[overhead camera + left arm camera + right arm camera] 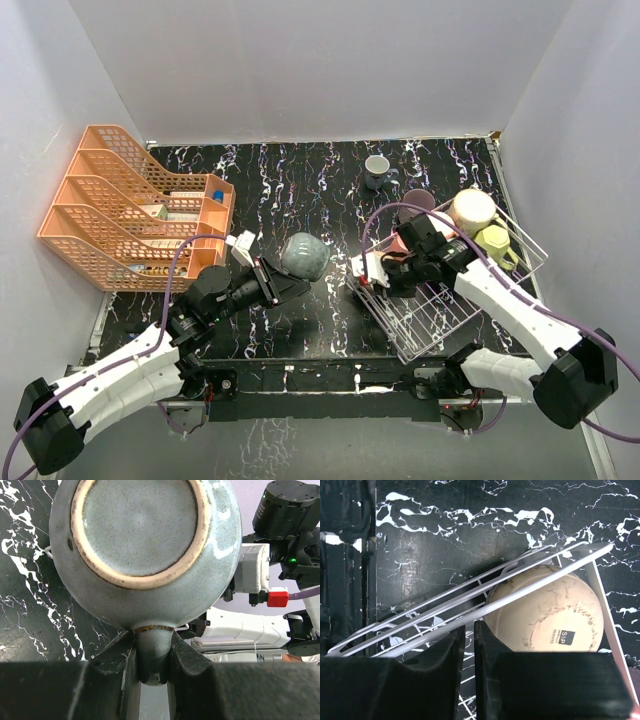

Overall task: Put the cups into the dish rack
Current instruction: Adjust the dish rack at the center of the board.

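My left gripper [281, 277] is shut on the handle of a grey-teal mug [304, 255] and holds it above the table's middle. The left wrist view shows the mug's base [140, 545] and its handle [152, 652] pinched between the fingers [112, 675]. The white wire dish rack [455, 300] sits tilted at the right. It holds a peach mug [472, 210], a pale yellow mug [495, 243] and a pink mug [403, 241]. My right gripper [381, 274] is nearly shut and empty, close to the rack's left rim [520, 587], beside the peach mug [555, 615].
A small grey mug [377, 170] stands on the black marbled table behind the rack. A mauve mug [418, 203] is at the rack's far corner. An orange tiered tray organizer [130, 215] stands at the far left. White walls close the back and sides.
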Tool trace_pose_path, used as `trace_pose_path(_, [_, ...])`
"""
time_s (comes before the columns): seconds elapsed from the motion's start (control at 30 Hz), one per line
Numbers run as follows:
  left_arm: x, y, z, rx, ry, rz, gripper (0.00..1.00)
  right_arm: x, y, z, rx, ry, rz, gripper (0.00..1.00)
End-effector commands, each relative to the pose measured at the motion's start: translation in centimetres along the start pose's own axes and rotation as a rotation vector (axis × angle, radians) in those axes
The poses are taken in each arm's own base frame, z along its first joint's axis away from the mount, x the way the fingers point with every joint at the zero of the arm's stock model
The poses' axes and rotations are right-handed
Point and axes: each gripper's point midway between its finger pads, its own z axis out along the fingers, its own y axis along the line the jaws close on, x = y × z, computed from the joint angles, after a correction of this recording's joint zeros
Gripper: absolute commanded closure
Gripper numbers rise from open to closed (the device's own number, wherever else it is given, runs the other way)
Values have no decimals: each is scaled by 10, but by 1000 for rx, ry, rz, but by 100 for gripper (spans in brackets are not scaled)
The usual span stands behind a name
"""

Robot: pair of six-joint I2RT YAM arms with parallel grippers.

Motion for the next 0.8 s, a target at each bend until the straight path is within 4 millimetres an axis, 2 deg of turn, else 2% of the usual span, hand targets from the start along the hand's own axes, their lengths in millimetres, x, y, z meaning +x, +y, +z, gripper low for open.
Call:
trace_pose_path(0.0, [-35,-62,-13,172,-117,69,100,-60,-2,15,-50,-177,-33,83])
trace_pose_path(0.23, [-40,-61,-21,144,-141,85,100,-93,-17,41,-43,-207,1,83])
trace_pose_path(0.43, [-43,-59,-33,119,-169,91,100,-116,-39,48,-48,-232,79,80])
trace_pose_path(0.6, [-42,-60,-39,112,-170,98,100,-122,-43,40,-51,-221,80,74])
trace_pose_path(0.77, [-43,-63,-44,118,-169,112,100,-114,-35,21,-10,-201,21,71])
